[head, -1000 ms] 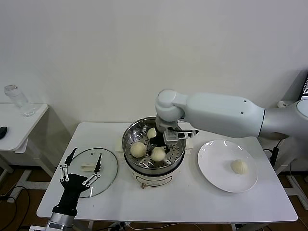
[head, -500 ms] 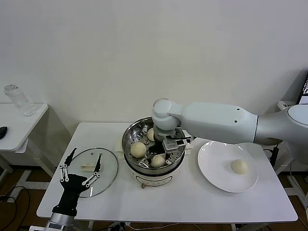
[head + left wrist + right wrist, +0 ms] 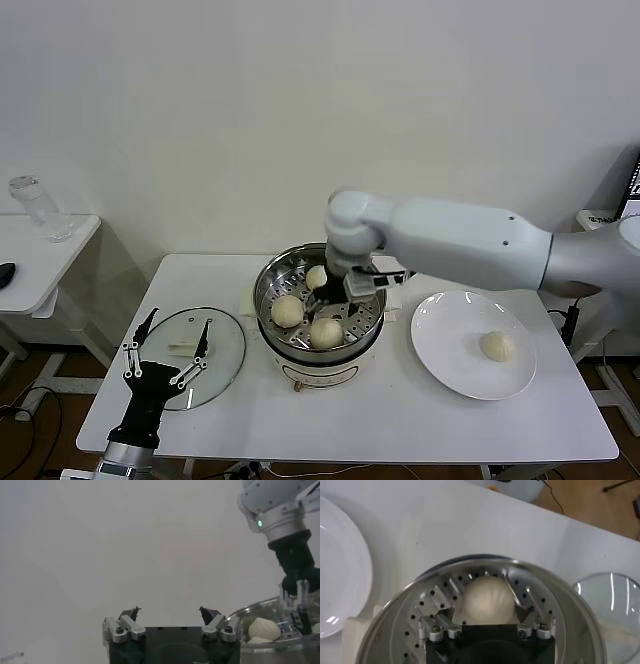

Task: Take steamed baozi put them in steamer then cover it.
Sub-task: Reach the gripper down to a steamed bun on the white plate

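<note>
The steamer (image 3: 268, 284) stands mid-table on its cream pot base. Three baozi lie in it: one at the back (image 3: 316, 277), one at the left (image 3: 287, 311), one at the front (image 3: 326, 332). My right gripper (image 3: 338, 290) hangs open just above the basket's floor, its jaws spread either side of the front baozi (image 3: 487, 600) without gripping it. A fourth baozi (image 3: 497, 346) lies on the white plate (image 3: 450, 320). The glass cover (image 3: 222, 350) lies flat on the table to the left. My left gripper (image 3: 165, 345) is parked open over the cover's near edge.
The left wrist view shows the open left gripper (image 3: 170, 612), the steamer's rim (image 3: 260, 606) and the right gripper (image 3: 299, 595) in it. A side table with a clear bottle (image 3: 38, 208) stands far left. The wall is close behind the table.
My right gripper dipped into the steamer, left the front baozi on the basket floor, and has lifted a little off it. The left arm has not moved.
</note>
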You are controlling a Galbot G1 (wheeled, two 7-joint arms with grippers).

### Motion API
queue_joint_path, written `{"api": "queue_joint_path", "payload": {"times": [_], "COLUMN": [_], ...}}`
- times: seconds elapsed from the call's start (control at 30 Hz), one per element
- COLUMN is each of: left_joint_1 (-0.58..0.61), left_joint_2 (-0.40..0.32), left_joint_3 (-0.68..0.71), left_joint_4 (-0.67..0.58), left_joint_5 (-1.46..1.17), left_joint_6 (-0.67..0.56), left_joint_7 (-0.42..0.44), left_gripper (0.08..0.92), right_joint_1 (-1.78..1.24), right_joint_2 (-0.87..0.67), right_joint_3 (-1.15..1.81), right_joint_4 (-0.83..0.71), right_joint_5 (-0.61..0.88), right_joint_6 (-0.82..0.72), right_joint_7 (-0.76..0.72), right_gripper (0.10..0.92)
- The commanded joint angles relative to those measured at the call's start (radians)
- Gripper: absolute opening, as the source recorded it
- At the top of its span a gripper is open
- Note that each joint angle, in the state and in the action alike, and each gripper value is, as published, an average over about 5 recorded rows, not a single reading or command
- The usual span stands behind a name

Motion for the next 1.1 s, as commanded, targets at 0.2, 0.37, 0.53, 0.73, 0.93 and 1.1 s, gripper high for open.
{"api": "queue_joint_path", "payload": {"times": [0.2,0.37,0.53,0.73,0.93,1.1], "left_joint_1": [-0.002,-0.003,-0.004,-0.001,0.002,0.006], "left_joint_2": [0.002,0.003,0.002,0.003,0.000,-0.001], "left_joint_3": [0.003,0.005,0.006,0.002,0.002,0.000], "left_joint_4": [0.001,0.000,-0.003,-0.003,-0.005,-0.003], "left_joint_5": [0.002,0.003,0.004,0.004,0.005,0.007], "left_joint_6": [0.005,0.006,0.009,0.009,0.012,0.009], "left_joint_7": [0.000,0.000,0.000,-0.001,-0.001,-0.002], "left_gripper": [0.823,0.823,0.823,0.823,0.823,0.823], "right_joint_1": [0.049,-0.011,-0.110,-0.276,-0.381,-0.424], "right_joint_2": [-0.289,-0.393,-0.465,-0.514,-0.518,-0.504], "right_joint_3": [0.148,0.151,0.150,0.218,0.246,0.251], "right_joint_4": [-0.268,-0.385,-0.445,-0.469,-0.458,-0.456], "right_joint_5": [0.475,0.451,0.395,0.282,0.231,0.218], "right_joint_6": [-0.563,-0.626,-0.628,-0.607,-0.604,-0.595], "right_joint_7": [-0.058,-0.084,-0.088,-0.076,-0.065,-0.043], "right_gripper": [0.823,0.823,0.823,0.823,0.823,0.823]}}
